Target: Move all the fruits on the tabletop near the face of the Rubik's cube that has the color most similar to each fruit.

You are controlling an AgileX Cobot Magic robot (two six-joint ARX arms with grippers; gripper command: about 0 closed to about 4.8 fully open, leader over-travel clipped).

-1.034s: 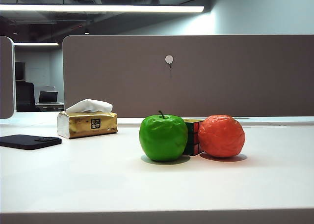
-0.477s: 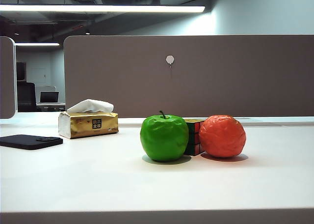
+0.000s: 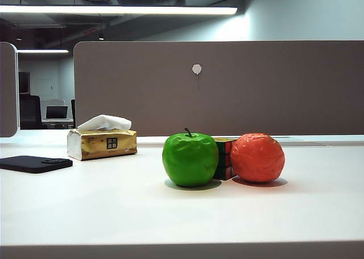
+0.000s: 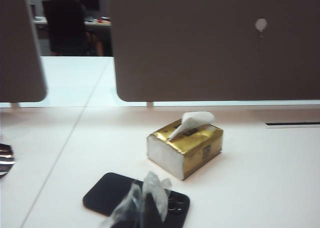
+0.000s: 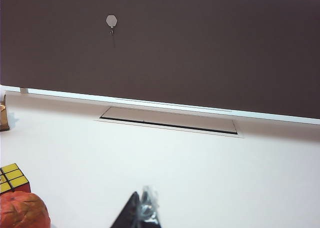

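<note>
Exterior view without either arm, Rubik's cube (image 3: 223,158) half-hidden behind green apple (image 3: 190,159); left gripper (image 4: 141,208) and right gripper (image 5: 141,211) apparently pinched together.

The smooth white table (image 3: 102,213) carries a glossy green apple (image 3: 190,159), a small Rubik's cube (image 3: 224,157) touching behind it, a wrinkled orange-red fruit (image 3: 257,157), a gold tissue pack (image 3: 102,143) and a flat black phone (image 3: 35,163).

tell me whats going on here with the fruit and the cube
Nothing is being handled right now. The green apple sits against the Rubik's cube on its green side, the orange-red fruit on its red side. The left gripper is held up short of a black phone near the gold tissue pack; the right gripper hangs over bare tabletop. Both hold nothing.
</note>
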